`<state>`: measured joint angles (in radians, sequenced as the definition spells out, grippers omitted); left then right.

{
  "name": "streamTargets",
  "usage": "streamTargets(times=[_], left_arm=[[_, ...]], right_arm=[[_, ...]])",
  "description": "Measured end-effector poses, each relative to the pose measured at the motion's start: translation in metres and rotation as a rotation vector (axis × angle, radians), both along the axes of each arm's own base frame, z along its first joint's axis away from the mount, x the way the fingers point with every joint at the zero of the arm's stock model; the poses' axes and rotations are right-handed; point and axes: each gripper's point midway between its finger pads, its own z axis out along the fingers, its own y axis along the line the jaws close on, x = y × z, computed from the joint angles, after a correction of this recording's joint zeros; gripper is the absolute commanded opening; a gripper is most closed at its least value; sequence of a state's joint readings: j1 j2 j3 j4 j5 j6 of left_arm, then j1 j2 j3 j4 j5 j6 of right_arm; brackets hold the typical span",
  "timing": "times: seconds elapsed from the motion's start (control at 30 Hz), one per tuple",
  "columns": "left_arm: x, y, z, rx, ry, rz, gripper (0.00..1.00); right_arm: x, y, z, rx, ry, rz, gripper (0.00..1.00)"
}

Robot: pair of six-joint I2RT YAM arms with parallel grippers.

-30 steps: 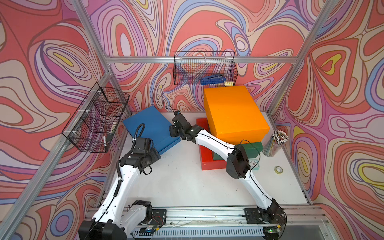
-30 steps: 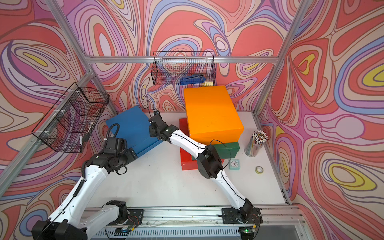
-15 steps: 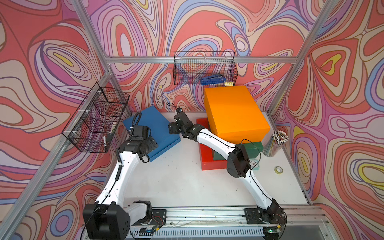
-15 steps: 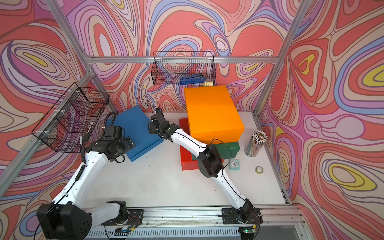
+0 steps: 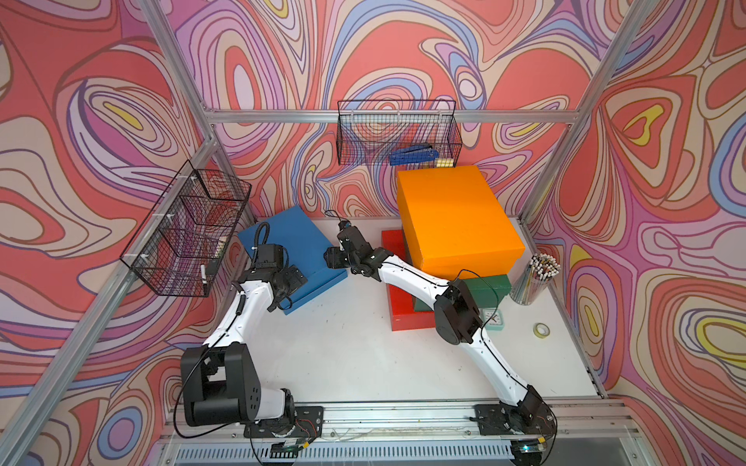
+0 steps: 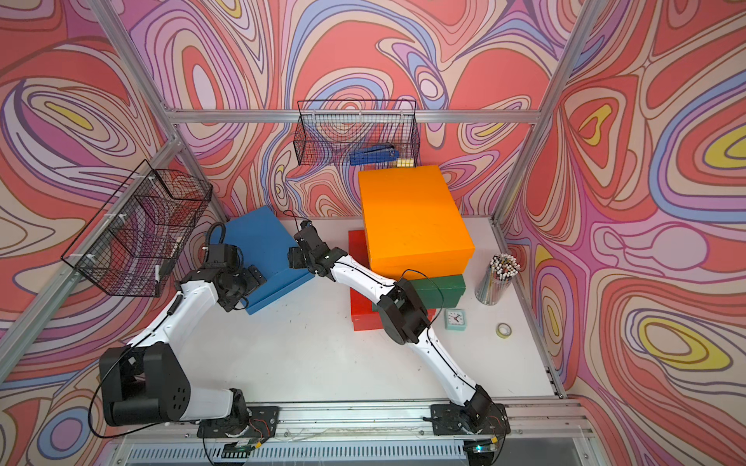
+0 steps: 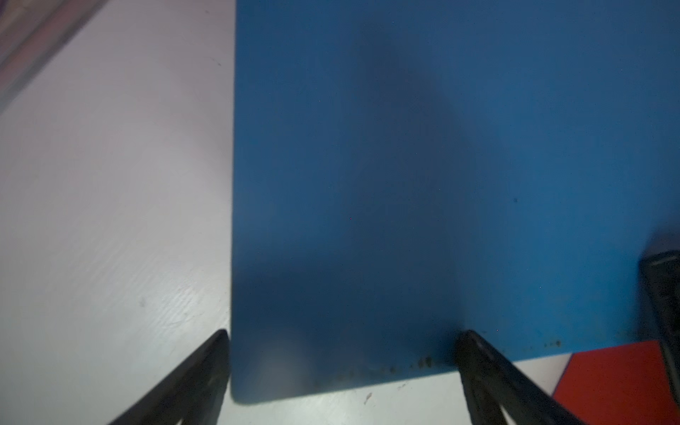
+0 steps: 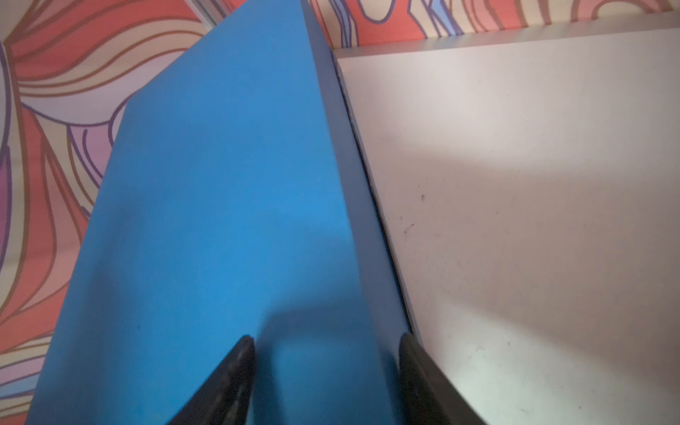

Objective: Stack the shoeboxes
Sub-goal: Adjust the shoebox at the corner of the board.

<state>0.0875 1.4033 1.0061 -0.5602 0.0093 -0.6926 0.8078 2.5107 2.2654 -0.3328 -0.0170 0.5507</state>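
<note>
Blue shoebox (image 5: 290, 238) lying on table (image 5: 343, 355), back left, apart from pile: orange shoebox (image 5: 456, 218) sitting on green shoebox (image 5: 494, 290) on red shoebox (image 5: 403, 318). Left gripper (image 7: 343, 333) hovering over blue corner, jaws wide apart. Right gripper (image 8: 326, 338) straddling blue edge, jaws apart, maybe touching.

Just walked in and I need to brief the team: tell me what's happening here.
Boxes are being stacked by a robot. The orange box sits on the green box, which sits on the red box. The blue box lies alone on the table, apart from that stack. The left pincer and the right pincer are both open at the blue box's edges. Neither has closed on it yet.
</note>
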Motion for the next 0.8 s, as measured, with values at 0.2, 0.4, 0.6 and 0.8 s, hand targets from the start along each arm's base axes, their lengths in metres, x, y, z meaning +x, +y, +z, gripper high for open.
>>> streamTargets(times=[0.2, 0.4, 0.6, 0.8], left_arm=[[0.001, 0.005, -0.005, -0.015, -0.078, 0.024, 0.89], [-0.006, 0.007, -0.009, -0.017, -0.172, 0.039, 0.89], [-0.013, 0.01, -0.009, -0.021, -0.255, 0.065, 0.88], [-0.018, 0.012, -0.012, -0.015, -0.329, 0.077, 0.88]], right_arm=[[-0.016, -0.012, 0.006, 0.018, 0.043, 0.003, 0.47], [-0.037, -0.018, 0.016, 0.014, 0.068, 0.009, 0.47], [-0.049, -0.017, 0.03, 0.039, 0.092, 0.014, 0.44], [-0.061, -0.015, 0.039, 0.021, 0.095, 0.021, 0.44]])
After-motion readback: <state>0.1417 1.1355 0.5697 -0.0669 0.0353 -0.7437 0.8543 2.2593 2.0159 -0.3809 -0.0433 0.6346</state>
